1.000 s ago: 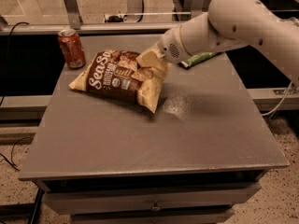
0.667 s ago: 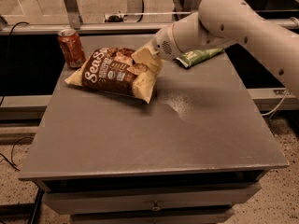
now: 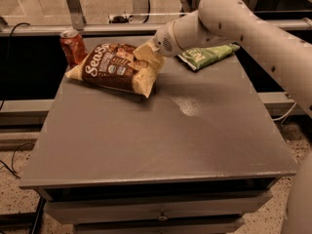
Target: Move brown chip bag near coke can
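Note:
The brown chip bag (image 3: pixel 114 67), with white "Sea Salt" lettering and cream edges, lies tilted at the back left of the grey table (image 3: pixel 161 140). Its left corner sits just in front of the red coke can (image 3: pixel 73 47), which stands upright at the table's back left corner. My gripper (image 3: pixel 150 50) is at the bag's upper right corner and is shut on that corner. The white arm reaches in from the right. The fingertips are mostly hidden by the bag's edge.
A smaller green bag (image 3: pixel 207 55) lies at the back right of the table, partly behind my arm. A metal rail and posts run behind the table. A drawer front shows below the table's front edge.
My gripper has moved left and toward the back with the brown chip bag in it. The bag's left end is now close to the coke can. The can has not moved.

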Controlling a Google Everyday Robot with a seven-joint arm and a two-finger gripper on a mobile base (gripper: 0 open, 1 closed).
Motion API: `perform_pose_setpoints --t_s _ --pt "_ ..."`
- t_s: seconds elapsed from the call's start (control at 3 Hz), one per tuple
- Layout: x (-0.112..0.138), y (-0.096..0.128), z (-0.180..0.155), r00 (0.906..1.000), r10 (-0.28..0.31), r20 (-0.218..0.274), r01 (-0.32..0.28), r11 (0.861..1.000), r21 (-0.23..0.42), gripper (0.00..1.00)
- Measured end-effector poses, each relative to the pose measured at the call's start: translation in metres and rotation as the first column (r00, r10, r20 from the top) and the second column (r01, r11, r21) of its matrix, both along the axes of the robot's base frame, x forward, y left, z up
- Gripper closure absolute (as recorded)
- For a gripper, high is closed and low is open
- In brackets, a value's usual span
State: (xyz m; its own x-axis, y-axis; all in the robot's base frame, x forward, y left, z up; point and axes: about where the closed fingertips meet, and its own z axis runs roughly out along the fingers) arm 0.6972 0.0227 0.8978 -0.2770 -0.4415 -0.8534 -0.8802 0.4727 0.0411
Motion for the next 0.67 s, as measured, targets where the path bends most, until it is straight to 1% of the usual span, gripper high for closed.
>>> perform_pose_setpoints --t_s 0.33,0.67 --pt "0.0062 0.0014 0.0022 1.0000 0.005 0.008 -0.005 1.000 0.002 0.83" --pt "0.0092 0.0022 0.0011 1.0000 0.008 0.005 -0.008 1.000 0.005 0.59"
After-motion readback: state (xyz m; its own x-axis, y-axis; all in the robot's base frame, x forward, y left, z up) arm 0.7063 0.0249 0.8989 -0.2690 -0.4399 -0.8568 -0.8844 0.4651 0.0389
